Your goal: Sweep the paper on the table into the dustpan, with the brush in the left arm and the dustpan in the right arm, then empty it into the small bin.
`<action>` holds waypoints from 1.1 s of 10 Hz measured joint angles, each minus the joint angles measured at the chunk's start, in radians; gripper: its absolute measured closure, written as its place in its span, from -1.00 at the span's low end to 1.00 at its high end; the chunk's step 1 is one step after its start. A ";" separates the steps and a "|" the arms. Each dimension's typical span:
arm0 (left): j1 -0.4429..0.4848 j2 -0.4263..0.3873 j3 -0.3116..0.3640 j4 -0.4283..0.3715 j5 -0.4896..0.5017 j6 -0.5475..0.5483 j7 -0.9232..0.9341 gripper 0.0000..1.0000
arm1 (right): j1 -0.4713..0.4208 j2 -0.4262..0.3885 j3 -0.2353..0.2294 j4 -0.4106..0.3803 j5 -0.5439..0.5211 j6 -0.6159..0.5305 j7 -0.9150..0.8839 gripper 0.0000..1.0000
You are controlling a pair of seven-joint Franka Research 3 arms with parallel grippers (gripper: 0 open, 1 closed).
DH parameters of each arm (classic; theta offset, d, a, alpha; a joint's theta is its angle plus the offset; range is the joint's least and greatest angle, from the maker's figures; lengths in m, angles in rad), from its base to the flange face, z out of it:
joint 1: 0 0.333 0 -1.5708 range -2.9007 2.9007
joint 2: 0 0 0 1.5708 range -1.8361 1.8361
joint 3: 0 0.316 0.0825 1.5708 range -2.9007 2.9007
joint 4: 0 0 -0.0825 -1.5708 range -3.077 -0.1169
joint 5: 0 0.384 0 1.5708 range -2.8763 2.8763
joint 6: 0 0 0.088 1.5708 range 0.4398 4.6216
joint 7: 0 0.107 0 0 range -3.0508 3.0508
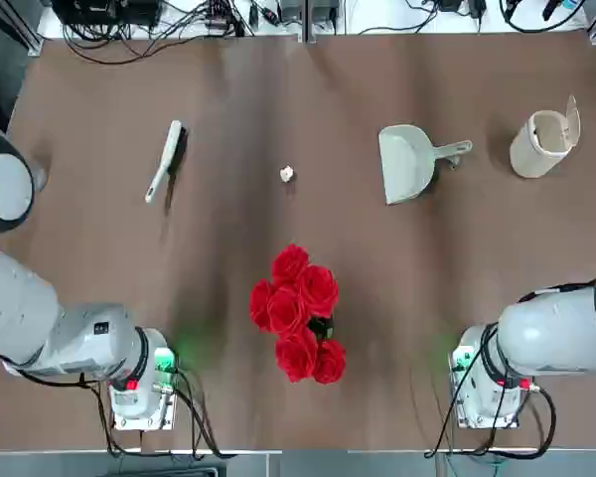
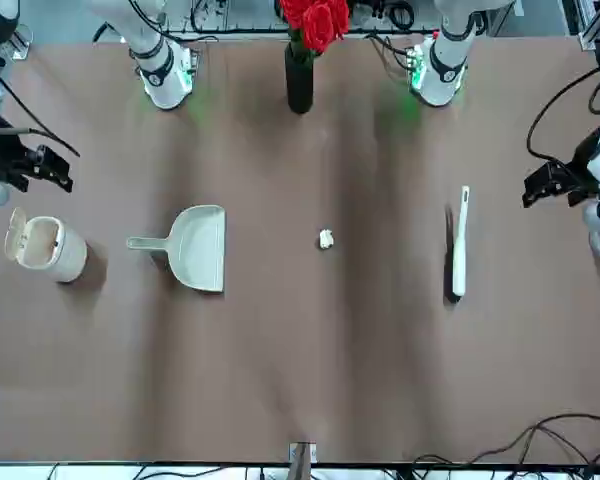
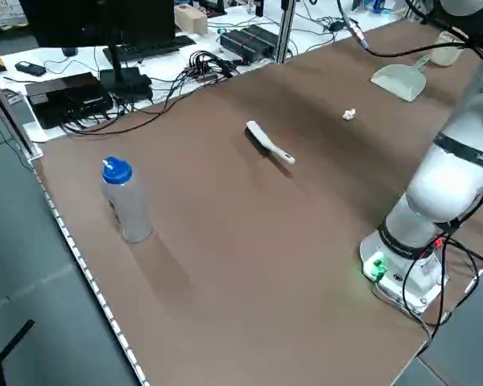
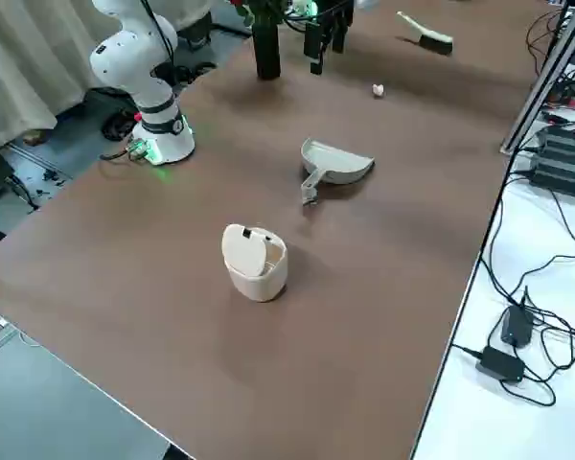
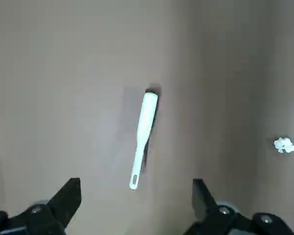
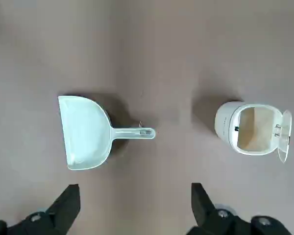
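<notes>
The brush (image 1: 165, 159) lies flat on the brown table (image 1: 228, 89), left of centre, its white handle pointing toward the robot. The paper (image 1: 287, 175), a tiny white ball, sits mid-table. To its right the dustpan (image 1: 409, 162) lies with its handle toward the small bin (image 1: 544, 142), which stands upright, lid open. My left gripper (image 5: 135, 200) hangs open high above the brush (image 5: 143, 132), holding nothing. My right gripper (image 6: 134, 203) is open too, above the dustpan (image 6: 85, 132) and bin (image 6: 250, 128). In the front view both the left gripper (image 2: 550, 185) and the right gripper (image 2: 40, 165) hover near the table's side edges.
A dark vase of red roses (image 1: 298, 313) stands between the two arm bases, on the near half of the table. A clear bottle with a blue cap (image 3: 125, 201) stands near the left edge. Cables and electronics (image 1: 159, 20) line the far edge.
</notes>
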 joint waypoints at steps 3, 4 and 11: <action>0.002 0.001 0.001 -0.002 0.000 0.000 0.058 -1.00 | 0.000 0.000 0.000 0.000 0.000 0.000 0.000 -1.00; 0.008 0.005 0.002 -0.007 0.001 0.000 0.059 -1.00 | 0.000 0.000 0.000 0.001 0.000 0.000 0.000 -1.00; 0.096 0.075 0.006 -0.252 0.016 0.183 0.057 -1.00 | 0.010 0.000 -0.002 0.052 0.000 -0.068 -0.001 -1.00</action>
